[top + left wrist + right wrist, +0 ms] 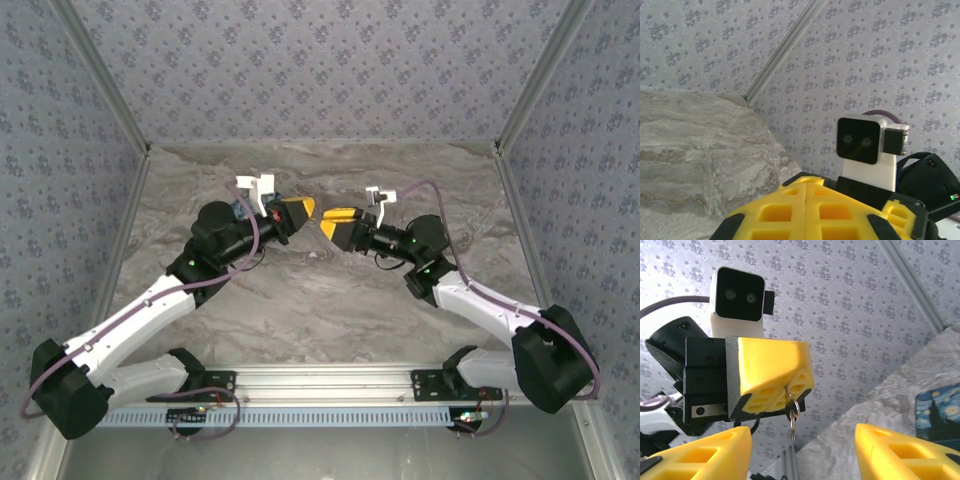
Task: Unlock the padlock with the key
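Both arms are up off the table, tips facing each other over the middle, near but not touching. Left gripper: my yellow fingers are pressed flat together. The left wrist view shows no gap along the seam. They're pinching the top of a key ring right at the tips. The ring hangs straight down below the fingertips with a small key dangling from it, free in the air and touching nothing else. The ring's top end disappears into the seam, so I can't tell just what is clamped in there; the pads hide whatever it is. Right gripper: fingers spread wide, nothing between them, nothing on the pads. In the right wrist view the key hangs above the gap between my right fingers, nearer the left-hand one. I can't judge the real depth from key to fingers. From the top camera the two grippers sit tip to tip, a narrow strip of marble showing between them. The left wrist view looks straight at the right wrist camera, and the right wrist view looks back at the left wrist camera on top of the left gripper body. A blue-and-yellow starry-night box lies flat on the marble at the right edge of the right wrist view, off to the side of the key. Patterned wallpaper is behind everything.
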Robot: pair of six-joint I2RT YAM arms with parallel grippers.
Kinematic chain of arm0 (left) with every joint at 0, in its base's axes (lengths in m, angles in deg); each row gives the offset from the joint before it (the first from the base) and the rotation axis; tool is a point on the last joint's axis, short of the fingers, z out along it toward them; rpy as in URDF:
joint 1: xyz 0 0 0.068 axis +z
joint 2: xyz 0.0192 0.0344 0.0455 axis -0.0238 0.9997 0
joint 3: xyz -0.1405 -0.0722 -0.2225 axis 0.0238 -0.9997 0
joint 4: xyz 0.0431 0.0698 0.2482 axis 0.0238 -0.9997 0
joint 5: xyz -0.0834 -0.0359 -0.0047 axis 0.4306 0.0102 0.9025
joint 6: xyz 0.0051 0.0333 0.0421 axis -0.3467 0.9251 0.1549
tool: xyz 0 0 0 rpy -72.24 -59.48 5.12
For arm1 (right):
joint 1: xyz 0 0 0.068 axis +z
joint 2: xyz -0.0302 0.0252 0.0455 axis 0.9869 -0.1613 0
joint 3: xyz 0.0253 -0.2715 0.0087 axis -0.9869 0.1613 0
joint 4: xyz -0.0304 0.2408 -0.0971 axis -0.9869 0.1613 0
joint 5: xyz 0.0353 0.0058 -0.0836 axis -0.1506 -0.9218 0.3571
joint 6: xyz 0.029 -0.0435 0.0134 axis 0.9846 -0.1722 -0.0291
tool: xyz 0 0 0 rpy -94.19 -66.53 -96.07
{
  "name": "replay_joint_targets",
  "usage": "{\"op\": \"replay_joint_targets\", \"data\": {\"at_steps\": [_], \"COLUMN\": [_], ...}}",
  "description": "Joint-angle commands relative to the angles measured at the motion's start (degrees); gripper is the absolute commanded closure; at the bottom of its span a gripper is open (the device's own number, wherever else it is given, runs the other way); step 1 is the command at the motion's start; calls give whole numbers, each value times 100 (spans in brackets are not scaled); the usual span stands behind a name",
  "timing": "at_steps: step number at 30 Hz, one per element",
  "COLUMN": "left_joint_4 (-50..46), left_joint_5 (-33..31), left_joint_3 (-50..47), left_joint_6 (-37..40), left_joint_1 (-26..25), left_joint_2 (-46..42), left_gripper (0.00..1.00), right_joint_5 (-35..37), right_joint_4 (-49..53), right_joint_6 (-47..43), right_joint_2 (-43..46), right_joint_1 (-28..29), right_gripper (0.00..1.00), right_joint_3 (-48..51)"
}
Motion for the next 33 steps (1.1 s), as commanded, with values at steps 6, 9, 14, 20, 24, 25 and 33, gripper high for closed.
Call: {"op": "replay_joint_targets", "data": {"at_steps": [6, 9, 14, 20, 24, 25, 33], "left_joint_4": [441, 444, 423, 414, 415, 416, 422], "left_joint_5": [296, 359, 403, 421, 397, 389, 379], "left_joint_3": [6, 28, 55, 40, 29, 29, 25], "left_joint_6": [140, 144, 147, 148, 162, 162, 148], "left_joint_1": [-60, -62, -64, -64, -65, -67, -66], "left_joint_2": [-16, 7, 38, 49, 34, 33, 53], "left_gripper": [100, 100, 100, 100, 100, 100, 100], "right_joint_5": [-285, -325, -339, -370, -368, -376, -396], "right_joint_4": [-262, -243, -196, -38, 53, 72, 193], "right_joint_6": [327, 343, 328, 282, 281, 275, 259], "right_joint_2": [-67, -130, -214, -223, -223, -222, -241], "right_joint_1": [39, 87, 159, 181, 189, 190, 215], "right_gripper": [50, 53, 57, 66, 73, 74, 78], "right_joint_3": [-285, -361, -483, -559, -590, -595, -651]}}
